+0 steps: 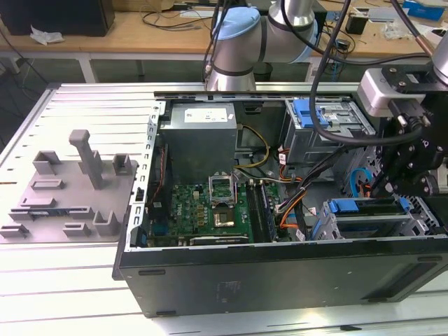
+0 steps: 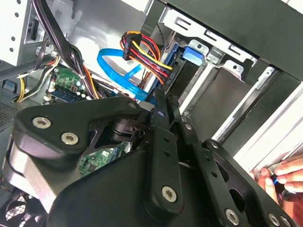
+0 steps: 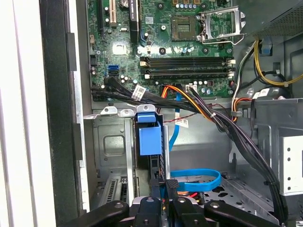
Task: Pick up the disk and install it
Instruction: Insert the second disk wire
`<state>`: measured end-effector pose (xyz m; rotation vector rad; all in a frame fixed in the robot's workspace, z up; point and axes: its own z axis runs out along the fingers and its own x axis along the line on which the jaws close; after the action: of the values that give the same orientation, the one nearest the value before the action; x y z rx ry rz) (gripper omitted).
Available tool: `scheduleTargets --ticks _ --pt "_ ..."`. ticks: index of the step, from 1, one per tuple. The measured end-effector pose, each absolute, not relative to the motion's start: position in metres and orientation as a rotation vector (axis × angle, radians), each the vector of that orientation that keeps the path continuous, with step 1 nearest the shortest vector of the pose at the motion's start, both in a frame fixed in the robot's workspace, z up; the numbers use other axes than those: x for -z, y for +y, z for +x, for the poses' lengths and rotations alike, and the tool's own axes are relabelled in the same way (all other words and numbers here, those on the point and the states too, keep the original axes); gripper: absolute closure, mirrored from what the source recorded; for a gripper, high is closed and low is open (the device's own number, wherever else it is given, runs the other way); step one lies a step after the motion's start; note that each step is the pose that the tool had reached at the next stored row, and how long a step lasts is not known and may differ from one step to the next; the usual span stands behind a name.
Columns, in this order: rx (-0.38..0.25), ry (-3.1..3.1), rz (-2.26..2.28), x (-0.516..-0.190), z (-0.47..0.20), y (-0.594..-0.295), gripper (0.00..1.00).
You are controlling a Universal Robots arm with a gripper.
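Observation:
The disk (image 3: 149,137) stands on edge in the drive bay of the open computer case, its blue bracket tab facing the first wrist view. It also appears as a blue-edged slab (image 2: 191,53) in the second wrist view, and low at the exterior view's right (image 1: 353,207). My black gripper (image 3: 164,185) is right at the disk's near end, fingers together. The tips (image 2: 164,103) meet just short of the dark disk edge. In the exterior view the gripper (image 1: 378,187) hangs over that bay. Nothing shows between the fingers.
A blue data cable (image 3: 199,177) and thick wire bundles (image 3: 227,123) run beside the bay. The motherboard (image 1: 210,210), the grey power-supply box (image 1: 199,133) and a blue latch on a grey cage (image 1: 311,112) fill the case. A person's hands hold a small dark object away from the case.

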<state>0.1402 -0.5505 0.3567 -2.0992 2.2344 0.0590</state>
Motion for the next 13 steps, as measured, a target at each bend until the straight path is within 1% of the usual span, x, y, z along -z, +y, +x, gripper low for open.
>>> scheduleTargets --ticks 13 --pt "-0.059 2.234 -2.099 -0.3539 0.1402 -0.5505 0.84"
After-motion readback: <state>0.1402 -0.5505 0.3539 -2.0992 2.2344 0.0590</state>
